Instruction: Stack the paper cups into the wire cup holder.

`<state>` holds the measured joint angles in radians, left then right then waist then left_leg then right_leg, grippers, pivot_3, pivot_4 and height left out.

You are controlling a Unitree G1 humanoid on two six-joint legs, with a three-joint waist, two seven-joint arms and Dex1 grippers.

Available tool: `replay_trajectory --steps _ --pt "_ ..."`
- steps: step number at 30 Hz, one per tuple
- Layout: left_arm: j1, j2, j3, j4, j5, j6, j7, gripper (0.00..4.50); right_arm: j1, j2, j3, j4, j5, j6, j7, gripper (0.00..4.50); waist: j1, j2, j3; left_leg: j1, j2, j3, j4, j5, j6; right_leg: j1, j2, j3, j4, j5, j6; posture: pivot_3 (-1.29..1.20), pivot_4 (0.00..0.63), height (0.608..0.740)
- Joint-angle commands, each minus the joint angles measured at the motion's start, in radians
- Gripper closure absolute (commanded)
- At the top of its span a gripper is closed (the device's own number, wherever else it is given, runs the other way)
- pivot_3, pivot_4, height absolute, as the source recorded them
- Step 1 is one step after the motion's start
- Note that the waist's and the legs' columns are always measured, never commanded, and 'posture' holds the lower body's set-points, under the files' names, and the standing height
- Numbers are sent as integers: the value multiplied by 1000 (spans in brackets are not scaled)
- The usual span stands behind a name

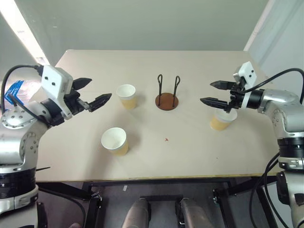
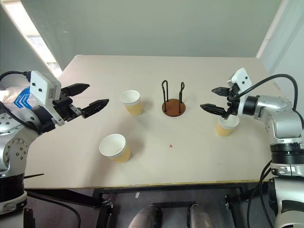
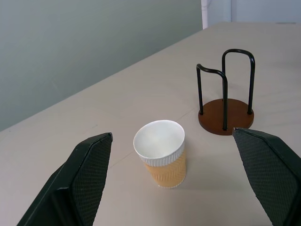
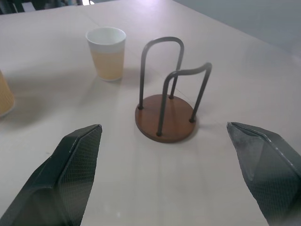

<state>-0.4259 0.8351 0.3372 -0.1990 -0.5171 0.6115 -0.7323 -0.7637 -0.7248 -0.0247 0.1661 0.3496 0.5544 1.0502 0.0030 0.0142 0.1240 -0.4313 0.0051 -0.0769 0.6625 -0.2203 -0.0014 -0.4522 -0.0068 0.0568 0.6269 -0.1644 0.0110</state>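
On the desk we see 3 cups, all upright and apart. Nearest us stands cup 1. Cup 2 sits on the right, just beneath our right hand, which hangs released, grasping nothing. Our left hand hovers released too, aimed at cup 3. Farther in, the holder stands empty between cup 3 and the right hand.
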Motion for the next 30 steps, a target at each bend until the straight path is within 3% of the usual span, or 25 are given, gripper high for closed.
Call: replay_trajectory --steps 1,11,19,30 --pt "-34 0 -19 -22 -37 16 -29 13 -2 -33 -21 -80 22 39 1 0 1 0 0 0 0 0 0 0 0 0 0 0 0 0 0 0 150 740" --pt "-274 4 -253 183 79 -3 -105 13 86 -61 -86 -294 141 234 -48 0 5 0 0 0 0 1 1 0 0 0 0 1 0 0 1 0 150 740" --pt "-481 -129 -409 427 204 -122 -178 13 94 -86 -121 -427 230 326 -86 0 6 -1 0 -3 -1 1 2 0 1 0 0 1 -2 0 3 0 150 740" --pt "-661 -302 -487 787 340 -245 -214 13 94 -101 -135 -488 283 358 -142 0 10 -1 1 -4 -2 0 3 0 4 0 -1 2 -3 5 18 0 150 740"
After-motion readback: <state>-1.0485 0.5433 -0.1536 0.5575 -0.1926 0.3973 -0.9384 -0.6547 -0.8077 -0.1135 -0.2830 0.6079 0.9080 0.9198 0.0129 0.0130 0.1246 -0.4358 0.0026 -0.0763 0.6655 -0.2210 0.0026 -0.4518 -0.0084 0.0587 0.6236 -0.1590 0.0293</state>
